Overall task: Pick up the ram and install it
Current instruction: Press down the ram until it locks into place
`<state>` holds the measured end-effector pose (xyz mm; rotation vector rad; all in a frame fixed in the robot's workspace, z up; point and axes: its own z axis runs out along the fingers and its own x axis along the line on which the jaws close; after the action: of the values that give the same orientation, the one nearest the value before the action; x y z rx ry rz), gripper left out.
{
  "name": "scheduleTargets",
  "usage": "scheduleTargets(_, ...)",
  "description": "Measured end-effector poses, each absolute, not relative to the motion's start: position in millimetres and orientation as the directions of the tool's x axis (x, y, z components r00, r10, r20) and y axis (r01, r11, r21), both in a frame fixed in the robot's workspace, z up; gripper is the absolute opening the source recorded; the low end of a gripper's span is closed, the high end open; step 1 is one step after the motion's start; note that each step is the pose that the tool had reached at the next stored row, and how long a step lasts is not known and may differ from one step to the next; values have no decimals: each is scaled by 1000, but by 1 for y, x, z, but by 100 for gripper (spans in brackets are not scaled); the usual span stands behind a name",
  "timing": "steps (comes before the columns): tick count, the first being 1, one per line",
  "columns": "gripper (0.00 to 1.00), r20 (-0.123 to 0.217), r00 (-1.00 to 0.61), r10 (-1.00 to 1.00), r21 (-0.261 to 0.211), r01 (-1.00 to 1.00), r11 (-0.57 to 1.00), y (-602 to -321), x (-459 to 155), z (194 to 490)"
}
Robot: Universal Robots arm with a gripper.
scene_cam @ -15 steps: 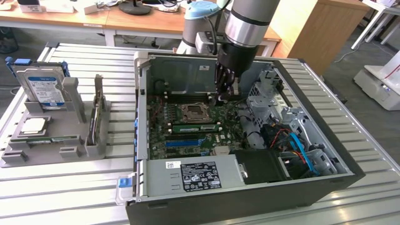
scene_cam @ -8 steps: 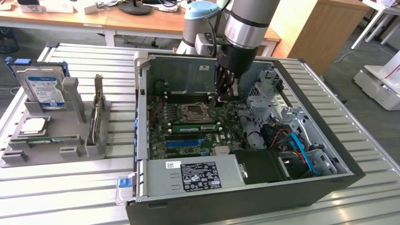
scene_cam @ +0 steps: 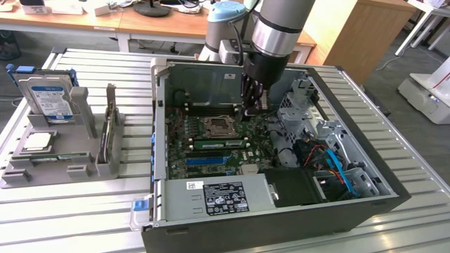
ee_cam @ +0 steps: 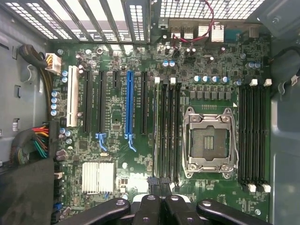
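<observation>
The ram (scene_cam: 220, 142), a long, thin green circuit-board stick, stood on its long edge on the green motherboard inside the open dark tower case (scene_cam: 365, 208). It sat in the bank of dark memory slots just beside the square metal processor socket (scene_cam: 217, 125), on the side nearer the camera. Its long axis ran almost level across the exterior view, one end toward that view's left and the other toward its right. It was parallel to the long blue plastic slot (scene_cam: 207, 158) lying nearer the front. Its flat green face was turned toward the camera.

The grey and silver robot arm (scene_cam: 271, 31) reached down into the case, with its black fingers (scene_cam: 247, 103) ending close above the board, near the ram's end on the exterior view's right. The jaws were closed together. In the wrist view the dark fingertips (ee_cam: 152, 183) met over one end of the dark memory slots (ee_cam: 167, 131) next to the socket (ee_cam: 209, 140), and no part could be seen gripped between them. Whether the tips touched the ram could not be told.

The case lay on a slatted metal desk (scene_cam: 84, 221), and well apart on the exterior view's left stood a grey plastic holder (scene_cam: 42, 176) carrying a blue-labelled hard drive (scene_cam: 46, 100).
</observation>
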<state>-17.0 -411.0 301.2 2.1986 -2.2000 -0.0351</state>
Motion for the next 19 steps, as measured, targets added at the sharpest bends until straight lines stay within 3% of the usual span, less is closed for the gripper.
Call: scheduleTargets(19,11,6,-1,-1000,38,-999,1,-411,-17,297)
